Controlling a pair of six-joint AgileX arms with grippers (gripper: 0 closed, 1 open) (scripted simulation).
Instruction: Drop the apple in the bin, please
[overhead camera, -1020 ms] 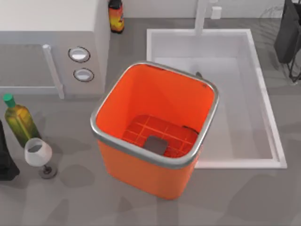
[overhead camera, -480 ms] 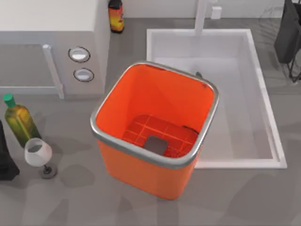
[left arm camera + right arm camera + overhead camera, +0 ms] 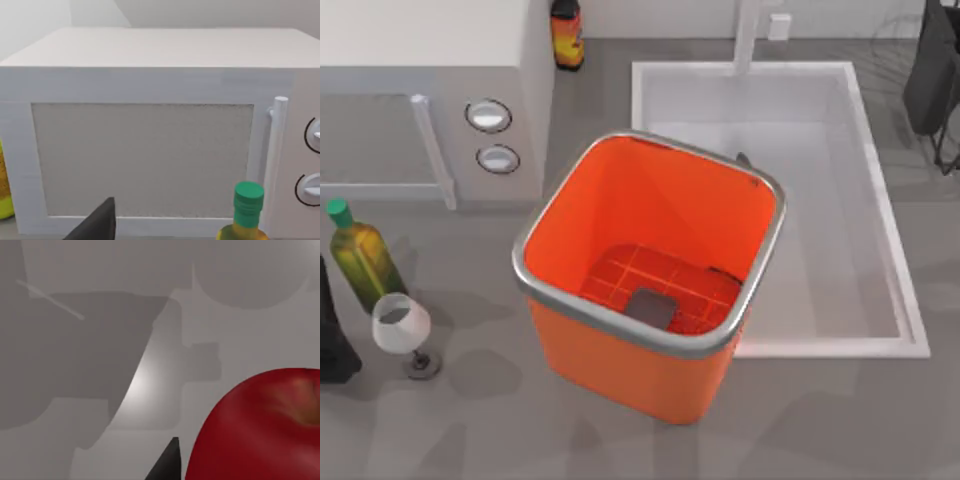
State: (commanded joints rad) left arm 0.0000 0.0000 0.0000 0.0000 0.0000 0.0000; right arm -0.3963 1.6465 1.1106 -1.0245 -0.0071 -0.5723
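A: Where's the apple?

B: The apple (image 3: 260,425) is right up at my right wrist camera, just beside the dark tip of my right gripper (image 3: 169,460), with grey surface behind it. I can't tell if it touches the gripper.

A: Gripper state?

B: I cannot tell whether it's released, clenched or holding the apple. My left arm (image 3: 332,340) is parked at the table's left edge, near the wine glass (image 3: 402,325) and facing the microwave (image 3: 150,150).

A: What does the apple look like?

B: Round, glossy, deep red, with a paler brownish dimple on the upper side. Skin is smooth, no marks I can make out.

A: How will it handle?

B: My guess is light, firm and rigid, so it won't squash. The shine suggests it's slippery, and being round it could roll or squirt out of a shallow pinch. I'd take it across the widest part, one pad on each opposite side, clear of the dimple, with moderate squeeze so it doesn't bruise.

A: And the bin?

B: The bin (image 3: 650,340) is orange with a silver rim, at the table's middle, just left of the sink (image 3: 880,200). It's open on top and only the gridded bottom shows inside. Apple isn't in it yet.
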